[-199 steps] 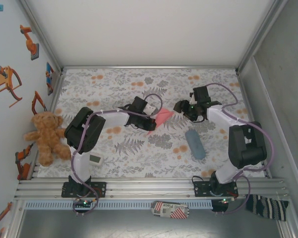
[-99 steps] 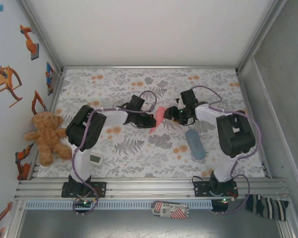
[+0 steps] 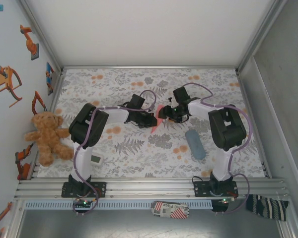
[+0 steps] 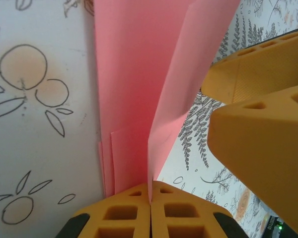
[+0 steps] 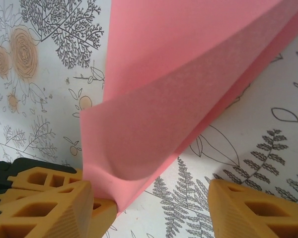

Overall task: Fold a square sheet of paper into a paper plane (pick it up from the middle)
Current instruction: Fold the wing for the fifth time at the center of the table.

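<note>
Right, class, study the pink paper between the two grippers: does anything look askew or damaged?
The square sheet of paper is the odd thing. It is pinched in the left gripper, and its top flap bulges and curls open by the open right gripper instead of lying flat. No tear shows.

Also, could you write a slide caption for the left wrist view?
Left end effector shut on the folded pink paper, open right end effector alongside.

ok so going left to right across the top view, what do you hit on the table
teddy → left gripper → paper → right gripper → pouch
</note>
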Tool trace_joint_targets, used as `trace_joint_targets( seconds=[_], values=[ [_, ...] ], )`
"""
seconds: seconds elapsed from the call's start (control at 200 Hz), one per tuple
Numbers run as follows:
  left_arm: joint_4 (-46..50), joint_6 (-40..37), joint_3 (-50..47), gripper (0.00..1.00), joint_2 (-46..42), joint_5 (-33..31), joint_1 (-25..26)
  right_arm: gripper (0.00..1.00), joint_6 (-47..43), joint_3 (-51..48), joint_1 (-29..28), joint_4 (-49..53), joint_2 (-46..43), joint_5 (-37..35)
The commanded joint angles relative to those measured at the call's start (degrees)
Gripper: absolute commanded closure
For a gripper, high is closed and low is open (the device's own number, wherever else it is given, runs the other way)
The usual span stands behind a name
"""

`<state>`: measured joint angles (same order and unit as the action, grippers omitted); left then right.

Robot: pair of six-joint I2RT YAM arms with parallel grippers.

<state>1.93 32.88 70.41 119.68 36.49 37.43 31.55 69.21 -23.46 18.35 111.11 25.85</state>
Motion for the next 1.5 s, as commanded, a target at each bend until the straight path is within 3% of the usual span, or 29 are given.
trace_joint_targets(
  seconds=[0.0, 0.481, 0.806, 1.222, 1.497],
  values=[
    [0.8, 0.8, 1.0, 0.91, 1.3, 1.6, -0.5, 0.39, -1.5, 2.0, -0.5, 3.0, 2.1, -1.7],
    [1.4, 0.6, 0.4, 0.87, 1.1, 1.5, -0.9, 0.44, 0.0, 4.9, -1.0, 9.1, 7.7, -9.3],
    [-0.4, 1.0, -1.4, 0.78, -2.0, 0.8, -0.9, 0.46, 1.7, 6.4, -1.6, 12.4, 11.5, -14.0],
    [-1.2, 0.9, -5.8, 0.69, -8.3, -3.8, -0.8, 0.42, 0.9, 8.0, -2.0, 13.7, 13.0, -14.7],
    [0.8, 0.9, -5.8, 0.68, -7.6, -7.5, 0.7, 0.39, 0.7, 8.1, -2.0, 13.9, 13.5, -14.8]
  ],
)
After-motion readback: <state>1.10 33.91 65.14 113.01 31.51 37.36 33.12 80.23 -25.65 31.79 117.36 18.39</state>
